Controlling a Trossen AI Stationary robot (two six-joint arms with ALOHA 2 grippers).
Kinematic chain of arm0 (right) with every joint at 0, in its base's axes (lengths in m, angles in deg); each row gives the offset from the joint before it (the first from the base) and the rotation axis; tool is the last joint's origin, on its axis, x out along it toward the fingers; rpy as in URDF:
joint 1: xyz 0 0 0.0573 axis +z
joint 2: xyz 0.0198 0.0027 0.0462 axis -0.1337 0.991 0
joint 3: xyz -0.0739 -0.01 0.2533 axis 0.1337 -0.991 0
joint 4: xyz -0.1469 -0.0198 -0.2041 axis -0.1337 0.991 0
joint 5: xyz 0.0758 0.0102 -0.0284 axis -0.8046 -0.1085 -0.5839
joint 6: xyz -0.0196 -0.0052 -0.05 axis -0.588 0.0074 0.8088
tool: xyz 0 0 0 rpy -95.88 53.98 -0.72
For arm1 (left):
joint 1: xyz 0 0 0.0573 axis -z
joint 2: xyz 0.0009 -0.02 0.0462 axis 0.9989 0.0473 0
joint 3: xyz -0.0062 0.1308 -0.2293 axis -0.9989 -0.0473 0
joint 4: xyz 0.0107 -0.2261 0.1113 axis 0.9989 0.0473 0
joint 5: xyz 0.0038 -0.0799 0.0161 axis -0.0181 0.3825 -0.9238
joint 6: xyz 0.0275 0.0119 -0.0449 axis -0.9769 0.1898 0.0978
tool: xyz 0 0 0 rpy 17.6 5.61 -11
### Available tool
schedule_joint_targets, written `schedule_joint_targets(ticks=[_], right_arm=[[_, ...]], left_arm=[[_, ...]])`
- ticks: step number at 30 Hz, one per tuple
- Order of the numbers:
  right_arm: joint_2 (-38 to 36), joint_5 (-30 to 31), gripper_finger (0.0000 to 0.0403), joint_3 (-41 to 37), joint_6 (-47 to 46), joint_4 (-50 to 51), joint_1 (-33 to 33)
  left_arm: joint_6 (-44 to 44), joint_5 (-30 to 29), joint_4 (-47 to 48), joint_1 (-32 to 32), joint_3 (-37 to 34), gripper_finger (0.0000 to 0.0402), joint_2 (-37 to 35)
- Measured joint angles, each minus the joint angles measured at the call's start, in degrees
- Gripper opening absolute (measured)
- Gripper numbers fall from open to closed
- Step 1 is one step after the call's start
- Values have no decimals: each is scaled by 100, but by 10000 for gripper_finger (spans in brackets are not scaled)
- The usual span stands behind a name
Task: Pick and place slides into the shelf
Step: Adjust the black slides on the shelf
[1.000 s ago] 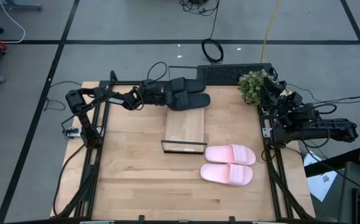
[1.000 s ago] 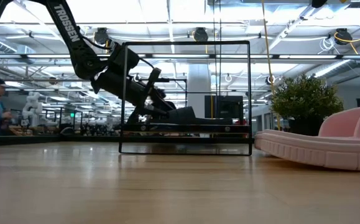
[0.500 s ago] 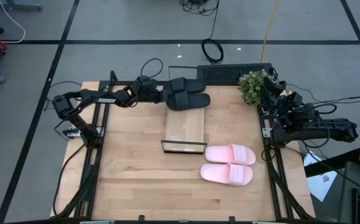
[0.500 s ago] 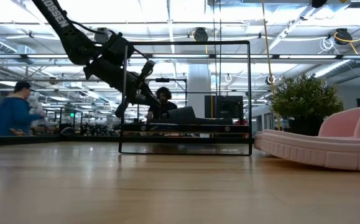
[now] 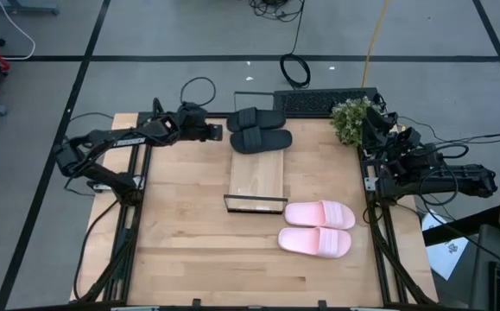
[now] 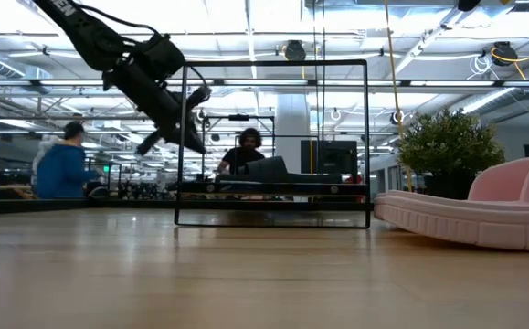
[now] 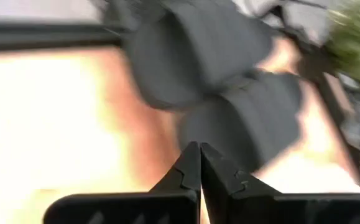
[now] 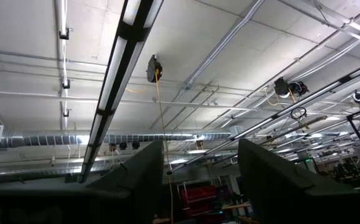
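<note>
High view first: hovering at about ten o'clock of the table, left gripper point(image 5: 218, 132) sitting empty, fingers pressed together with nothing between them, as the left wrist view confirms with the two fingers point(image 7: 192, 171) meeting in a line. Lying just beside it, toward twelve o'clock, the black slides point(image 5: 258, 130), side by side on the far end of the shelf point(image 5: 256, 177), apparently already delivered. Resting untouched at about four o'clock of the shelf, the pink slides point(image 5: 318, 227), on the tabletop point(image 5: 189, 242) and right beside the plank's near end. Judging half the job done, half remaining.

Waiting folded at three o'clock off the table edge, right gripper point(image 8: 198, 168), fingers spread apart and aiming at the ceiling.

Offering room: bare plank between the black pair and the black metal frame point(image 5: 255, 204) at the six o'clock end. Crowding the one o'clock corner, a potted plant point(image 5: 351, 119); standing tall in the low view, the frame point(image 6: 273, 142), likely needing clearance when bringing a slide over it.
</note>
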Motion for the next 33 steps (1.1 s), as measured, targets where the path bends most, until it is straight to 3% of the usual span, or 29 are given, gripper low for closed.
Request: schedule_joint_targets(ticks=[4,10,20,33], right_arm=[[0,0,196,0,49,2,0],[0,0,196,0,63,3,0],[0,7,196,0,65,7,0],[4,24,196,0,87,26,1]], left_arm=[[-80,-428,96,-160,-3,10,88],[-171,-474,-407,-384,2,32,571],[171,149,-1879,-554,1,45,1483],[181,218,-2244,-608,1,45,1611]])
